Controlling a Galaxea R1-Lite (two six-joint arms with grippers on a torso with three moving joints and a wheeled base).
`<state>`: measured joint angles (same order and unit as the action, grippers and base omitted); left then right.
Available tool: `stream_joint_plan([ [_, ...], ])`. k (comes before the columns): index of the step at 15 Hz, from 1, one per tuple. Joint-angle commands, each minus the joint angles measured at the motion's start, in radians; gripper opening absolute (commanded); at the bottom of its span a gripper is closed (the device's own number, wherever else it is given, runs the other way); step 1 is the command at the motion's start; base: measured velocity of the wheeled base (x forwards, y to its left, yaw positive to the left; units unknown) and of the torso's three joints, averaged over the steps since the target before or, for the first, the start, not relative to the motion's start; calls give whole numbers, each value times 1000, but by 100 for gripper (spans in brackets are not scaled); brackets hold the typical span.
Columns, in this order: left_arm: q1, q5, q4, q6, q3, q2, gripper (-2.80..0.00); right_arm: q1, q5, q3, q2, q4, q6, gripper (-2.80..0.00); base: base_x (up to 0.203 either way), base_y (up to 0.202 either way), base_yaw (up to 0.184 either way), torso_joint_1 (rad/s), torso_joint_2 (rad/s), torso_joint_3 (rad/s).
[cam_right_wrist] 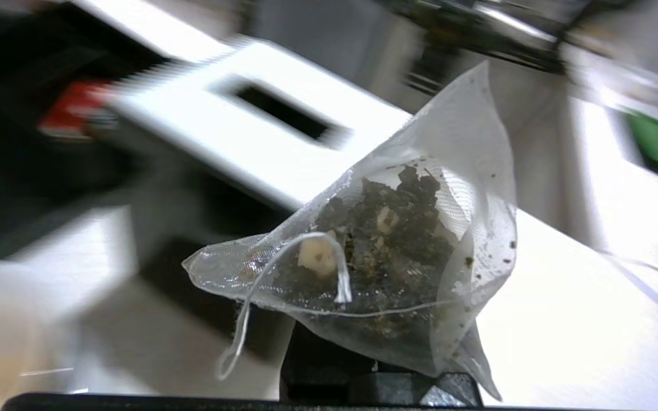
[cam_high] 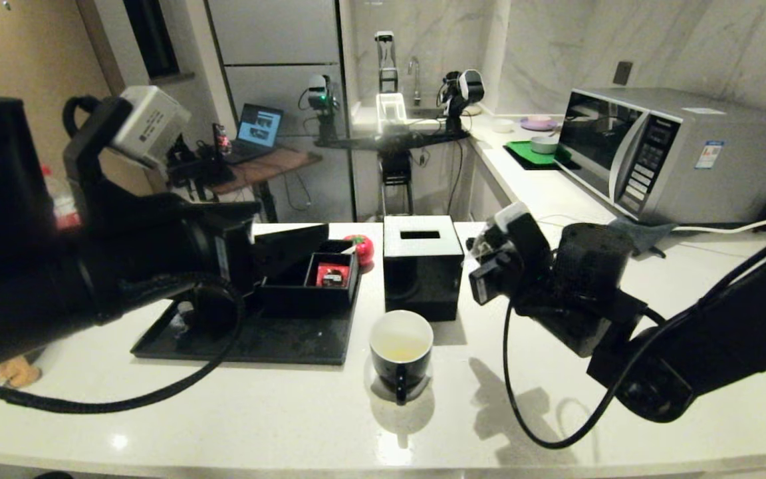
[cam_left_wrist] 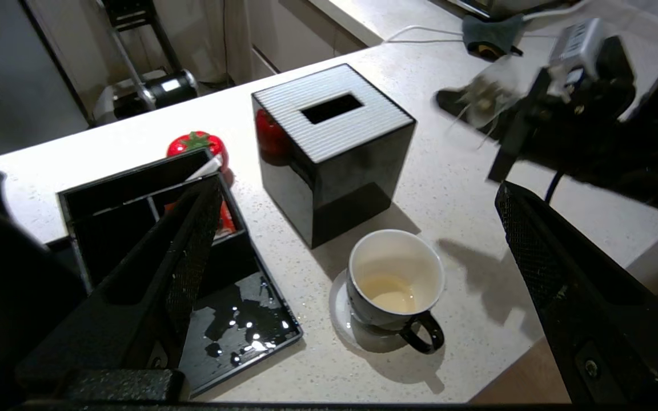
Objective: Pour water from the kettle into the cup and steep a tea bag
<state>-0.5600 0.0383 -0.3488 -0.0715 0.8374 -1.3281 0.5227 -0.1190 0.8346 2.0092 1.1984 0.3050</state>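
The cup (cam_high: 401,349), glossy black with a white inside, stands on the counter in front of the tissue box, its handle toward me. A little pale yellowish water (cam_left_wrist: 392,294) lies in its bottom. My right gripper (cam_high: 481,258) hovers right of the tissue box, above and behind the cup, shut on the tea bag (cam_right_wrist: 397,251), a mesh pouch of dark leaves with a looped string. The tea bag (cam_left_wrist: 486,97) also shows in the left wrist view. My left gripper (cam_left_wrist: 357,191) is open and empty, raised over the tray left of the cup. The kettle (cam_left_wrist: 3,268) shows only as a black body beside its finger.
A black tissue box (cam_high: 421,266) stands right behind the cup. The black tray (cam_high: 250,339) on the left is wet and carries a divided box with a red packet (cam_high: 332,275). A tomato-shaped timer (cam_high: 361,247) sits behind it. A microwave (cam_high: 662,153) stands far right.
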Motion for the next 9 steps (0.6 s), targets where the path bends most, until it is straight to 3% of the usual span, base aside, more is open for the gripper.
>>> stream_joint_plan([
  [1, 2, 0, -2, -1, 0, 3, 0, -66, -43, -10, -26, 9, 12, -280, 0, 0, 0, 0, 0, 0],
  [5, 2, 2, -2, -1, 0, 3, 0, -68, -50, -48, -57, 10, 52, -280, 0, 0, 0, 0, 0, 0],
  [9, 0, 2, -2, -2, 0, 1, 0, -17, -50, -75, -67, 12, 84, -280, 0, 0, 0, 0, 0, 0],
])
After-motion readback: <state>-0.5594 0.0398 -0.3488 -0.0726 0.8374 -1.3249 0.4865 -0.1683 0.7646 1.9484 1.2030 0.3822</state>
